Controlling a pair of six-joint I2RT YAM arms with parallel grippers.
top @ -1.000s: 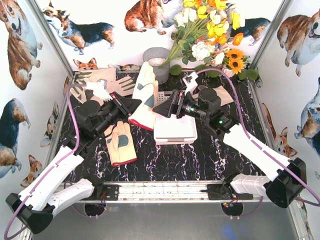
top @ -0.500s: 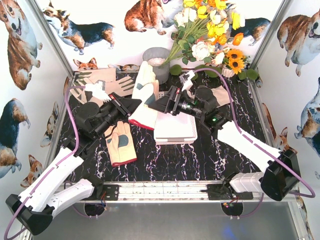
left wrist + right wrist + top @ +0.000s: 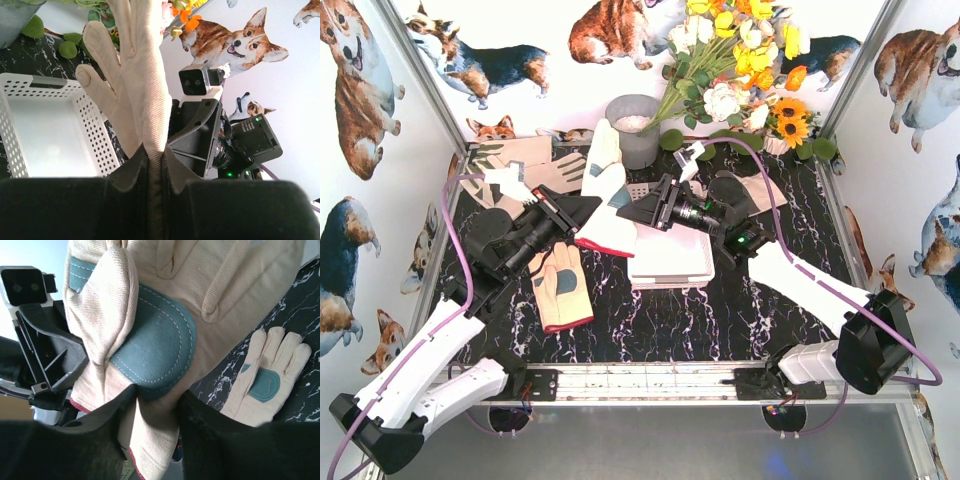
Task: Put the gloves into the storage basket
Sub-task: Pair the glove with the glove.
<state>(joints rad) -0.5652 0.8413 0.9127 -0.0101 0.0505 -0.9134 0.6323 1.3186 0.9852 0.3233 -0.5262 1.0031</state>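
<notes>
Clearly a glove (image 3: 605, 190) up in the air here, not lying on the tabletop (image 3: 660, 320): raised at a slant over the left rim of the storage basket (image 3: 672, 262), fingertips toward the grey bucket (image 3: 633, 128), red-edged cuff toward the arms. Gripped from one side, with the other hand closing on it. On the cuff edge, the left fingers (image 3: 127, 175) pressed together, with the fabric coming straight out of the seam between them, so closed on the glove without doubt. On the lower palm, the right fingers (image 3: 107, 427) set one on each side, just under the grey-green patch, with the cloth bunched between; judged as still closing, not yet clamped like the left. Probably the right is taking hold so that the left can let go and grip anew. Basket seen empty in the left wrist view, white floor bare, just beside the glove. Not yet in, then: needs a short carry rightward over the opening, then a release. Some risk of the cuff catching on the rim if let go too early. Also a second glove (image 3: 560, 285) palm up on the tabletop near the left arm, more gloves (image 3: 535, 165) at the far left, and what looks like one more (image 3: 760, 190) behind the right arm, all outside the basket and, by judgement, left for later.
</notes>
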